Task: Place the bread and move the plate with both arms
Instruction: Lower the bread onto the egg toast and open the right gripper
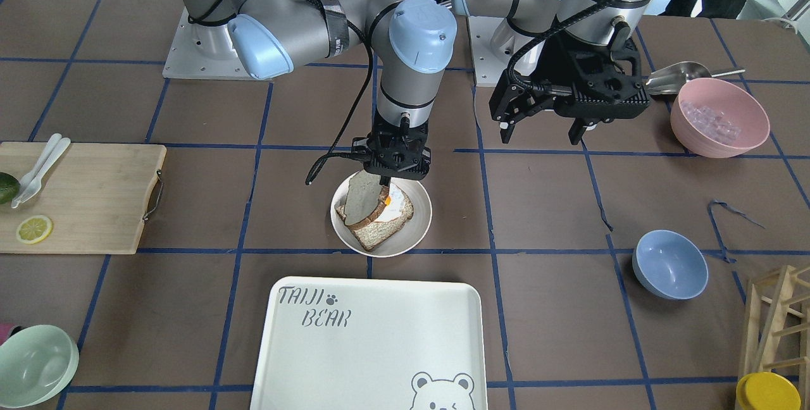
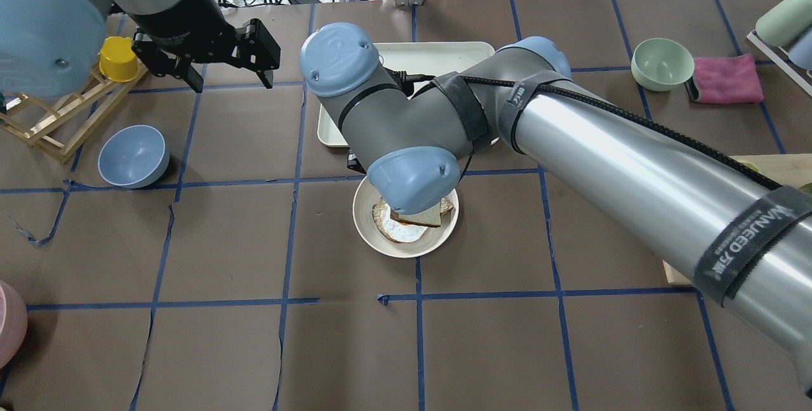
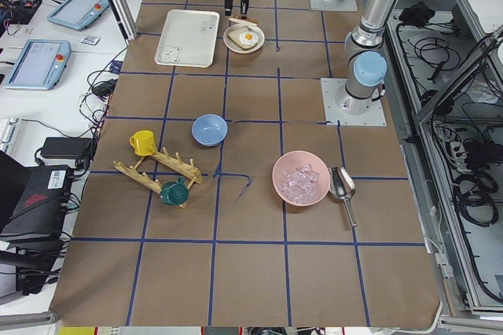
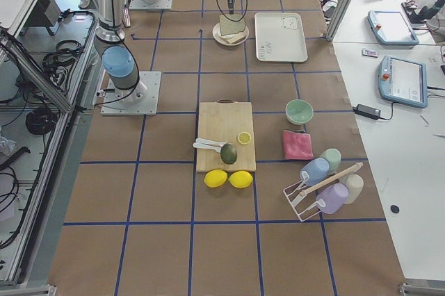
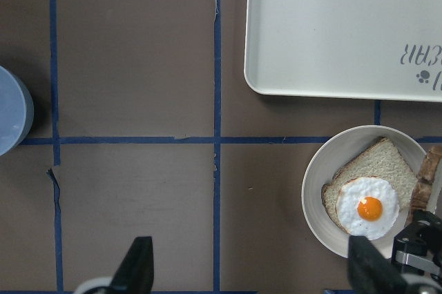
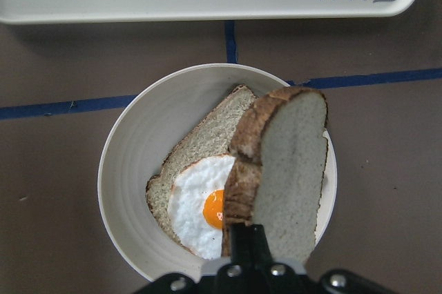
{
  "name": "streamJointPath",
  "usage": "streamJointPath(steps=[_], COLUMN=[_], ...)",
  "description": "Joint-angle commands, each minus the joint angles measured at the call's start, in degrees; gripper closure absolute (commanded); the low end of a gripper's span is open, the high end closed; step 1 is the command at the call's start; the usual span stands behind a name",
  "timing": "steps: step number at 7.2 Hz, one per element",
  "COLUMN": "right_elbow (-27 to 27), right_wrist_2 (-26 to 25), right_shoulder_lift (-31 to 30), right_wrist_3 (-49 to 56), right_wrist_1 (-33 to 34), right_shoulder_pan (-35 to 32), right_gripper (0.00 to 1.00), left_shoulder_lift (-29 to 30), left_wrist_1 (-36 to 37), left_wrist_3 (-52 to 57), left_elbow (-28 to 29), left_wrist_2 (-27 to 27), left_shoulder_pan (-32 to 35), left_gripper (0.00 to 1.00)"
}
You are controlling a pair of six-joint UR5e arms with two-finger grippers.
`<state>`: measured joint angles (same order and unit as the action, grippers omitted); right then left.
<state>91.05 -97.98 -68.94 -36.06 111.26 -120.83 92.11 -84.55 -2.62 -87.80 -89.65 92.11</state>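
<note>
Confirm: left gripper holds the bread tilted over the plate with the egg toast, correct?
Wrong arm: the right gripper holds the bread tilted over the plate with the egg toast; the left gripper is open and empty. The front-facing view shows it.

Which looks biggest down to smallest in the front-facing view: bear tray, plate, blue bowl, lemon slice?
1. bear tray, though partly cut off by the frame
2. plate
3. blue bowl, somewhat smaller
4. lemon slice
</note>
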Motion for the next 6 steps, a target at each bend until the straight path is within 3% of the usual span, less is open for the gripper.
streamJointPath(steps=[1, 6], right_elbow=[0.0, 1.9], right_wrist_2=[0.2, 0.3], right_shoulder_lift=[1.5, 2.5], right_wrist_3=[-1.6, -2.0], right_wrist_1=[0.3, 1.5], right_shoulder_pan=[0.0, 0.0], right_gripper=[1.00, 1.00], left_shoulder_lift=[0.0, 0.0], left_wrist_1=[0.0, 0.0], left_wrist_3=[0.1, 0.1], left_elbow=[0.0, -0.1], left_wrist_2=[0.0, 0.0], left_shoulder_pan=[0.0, 0.0], left_gripper=[0.00, 0.00])
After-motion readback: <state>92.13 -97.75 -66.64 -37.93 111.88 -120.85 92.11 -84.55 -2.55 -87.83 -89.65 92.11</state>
